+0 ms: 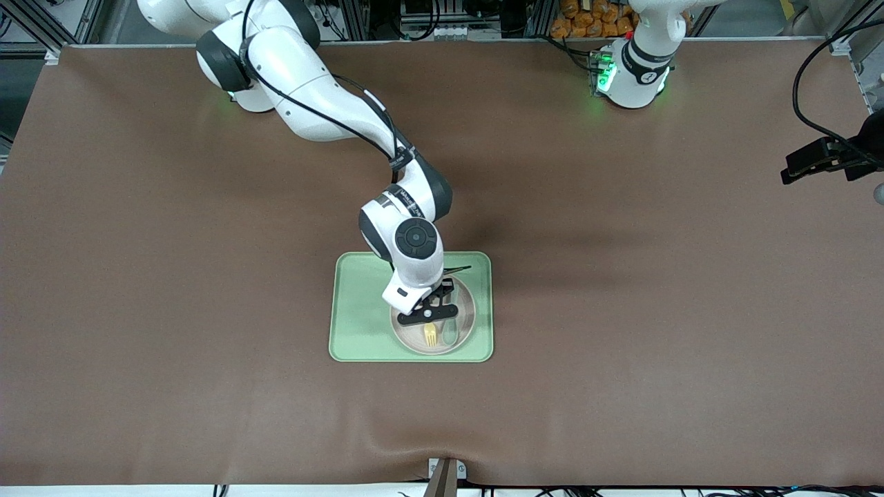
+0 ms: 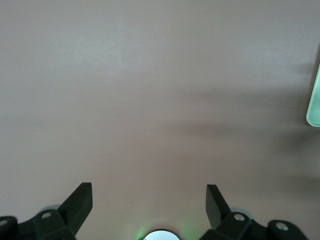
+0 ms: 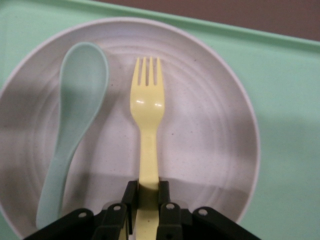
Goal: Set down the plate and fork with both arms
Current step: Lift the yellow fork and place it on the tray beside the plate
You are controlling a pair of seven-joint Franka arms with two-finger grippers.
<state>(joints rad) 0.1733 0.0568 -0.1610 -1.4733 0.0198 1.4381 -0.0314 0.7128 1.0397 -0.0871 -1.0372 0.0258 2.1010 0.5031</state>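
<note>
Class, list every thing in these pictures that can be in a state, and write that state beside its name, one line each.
right gripper: shut on the fork's handle, over the plate.
fork: on the plate, beside the spoon.
spoon: lying free on the plate.
plate: resting on the tray.
tray: flat on the table.
left gripper: open, empty, waiting above bare table.
</note>
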